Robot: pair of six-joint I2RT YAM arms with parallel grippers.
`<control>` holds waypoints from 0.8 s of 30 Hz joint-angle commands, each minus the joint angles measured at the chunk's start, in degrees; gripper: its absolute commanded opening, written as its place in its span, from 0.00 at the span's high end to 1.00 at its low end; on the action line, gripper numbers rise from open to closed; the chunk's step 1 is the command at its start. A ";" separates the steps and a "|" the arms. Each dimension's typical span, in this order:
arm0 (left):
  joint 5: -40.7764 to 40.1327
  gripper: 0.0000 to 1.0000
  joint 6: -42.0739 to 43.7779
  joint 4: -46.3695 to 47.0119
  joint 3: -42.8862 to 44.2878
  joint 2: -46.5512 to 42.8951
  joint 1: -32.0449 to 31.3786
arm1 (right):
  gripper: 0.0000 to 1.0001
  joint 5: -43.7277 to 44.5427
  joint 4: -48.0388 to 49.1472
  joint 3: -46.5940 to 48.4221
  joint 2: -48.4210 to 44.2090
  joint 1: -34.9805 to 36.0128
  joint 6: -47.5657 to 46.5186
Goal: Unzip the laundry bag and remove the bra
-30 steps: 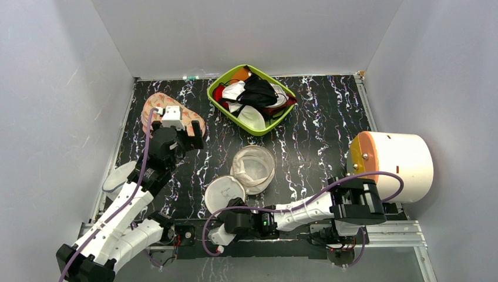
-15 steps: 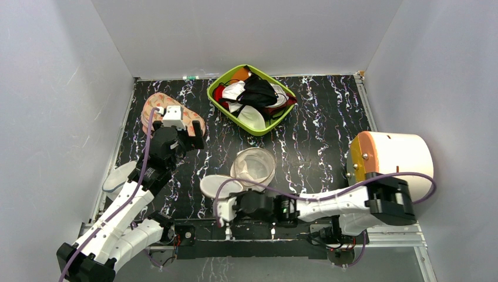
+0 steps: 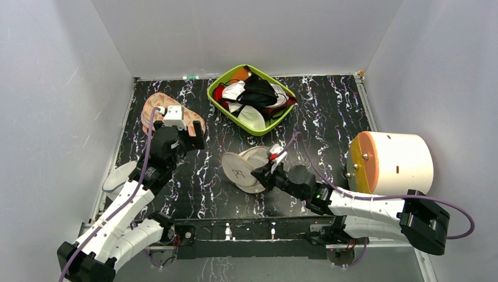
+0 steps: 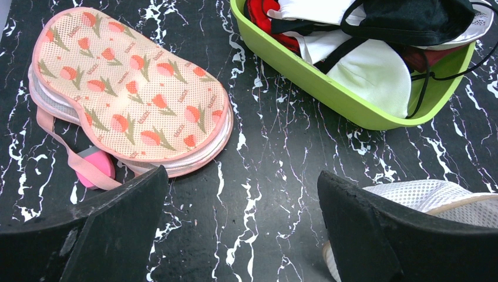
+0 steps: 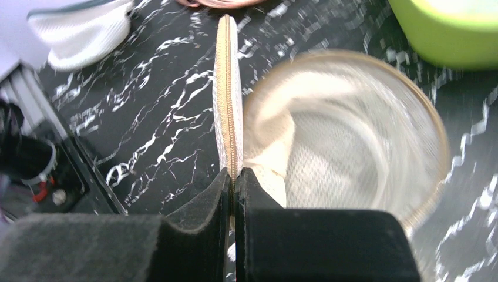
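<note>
Laundry bag (image 3: 256,157): lid rim (image 5: 226,88) now pinched in the right hand (image 5: 234,179), swung up from flat. Swings back over the open bag.

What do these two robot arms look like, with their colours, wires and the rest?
The left arm and right arm are white shells linked by black joints, each carrying a purple cable. The left gripper and right gripper each have two broad, flat black fingers.

Right claw (image 3: 265,172) gripping laundry bag (image 3: 239,168), lid tilted up
</note>
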 commanded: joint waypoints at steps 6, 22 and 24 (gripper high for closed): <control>1.16 0.02 -0.64 1.18 0.33 0.34 0.57 | 1.00 15.35 -10.77 -0.34 0.64 -3.67 33.35; 2.57 0.02 -0.99 1.29 0.49 0.56 1.61 | 1.00 10.00 -19.27 4.49 0.48 -9.70 39.91; 2.73 0.02 -1.04 1.11 0.68 0.75 1.63 | 1.00 10.85 -19.70 3.09 1.79 -10.80 40.56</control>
